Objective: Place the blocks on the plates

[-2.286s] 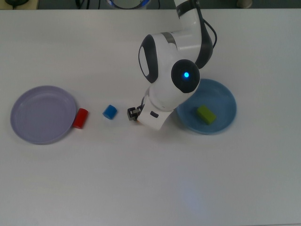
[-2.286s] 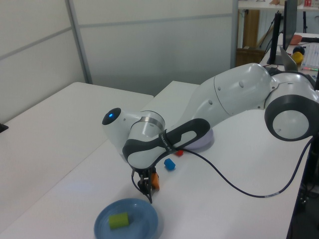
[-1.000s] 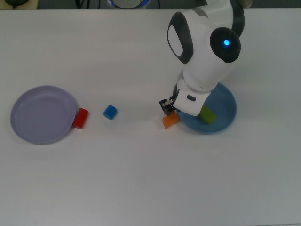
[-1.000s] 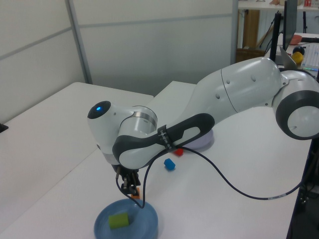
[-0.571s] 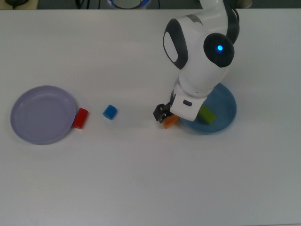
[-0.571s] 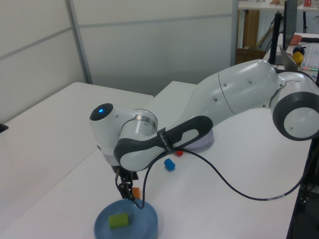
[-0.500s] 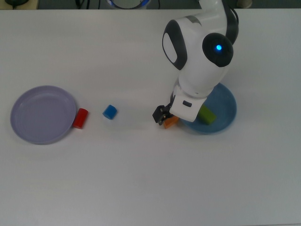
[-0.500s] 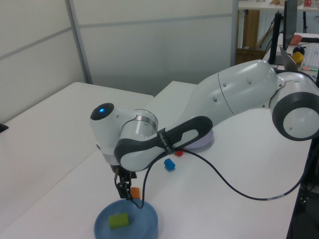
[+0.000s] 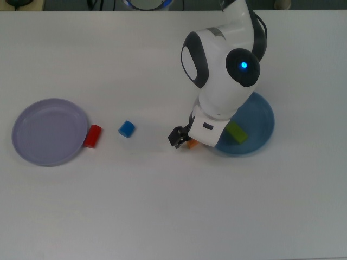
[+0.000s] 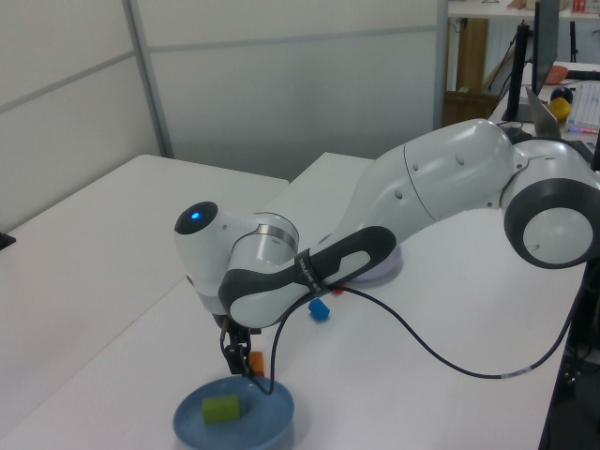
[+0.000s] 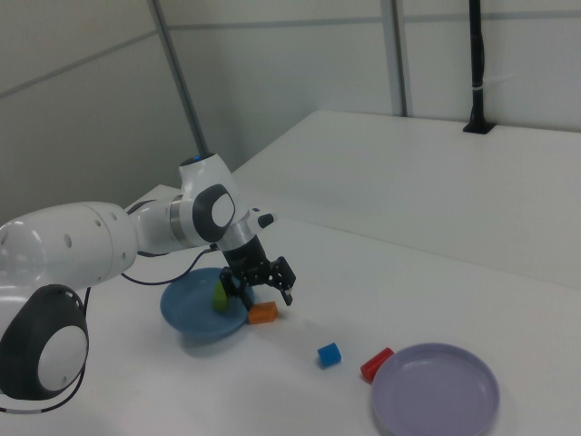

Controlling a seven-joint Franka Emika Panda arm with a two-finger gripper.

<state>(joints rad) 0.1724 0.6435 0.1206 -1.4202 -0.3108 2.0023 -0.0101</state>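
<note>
The orange block (image 11: 263, 312) lies on the table against the blue plate (image 11: 186, 318), outside its rim; in the top view only a sliver of this block (image 9: 191, 144) shows under the hand. My gripper (image 11: 263, 285) hangs just above it, open and holding nothing. A lime-green block (image 9: 237, 132) rests in the blue plate (image 9: 260, 116). Toward the top view's left sit the blue block (image 9: 126, 128), then the red cylinder (image 9: 92, 136), which touches the lavender plate (image 9: 50, 131).
The white arm (image 9: 222, 70) and its black cable (image 10: 422, 352) hang over the blue plate. White table surface spreads around the blocks. A black post (image 11: 477, 73) stands at the far table's edge in the right view.
I carried the orange block from mid-table to the blue plate's rim and let it go there. Since then the gripper has slid toward the top view's left, over the block.
</note>
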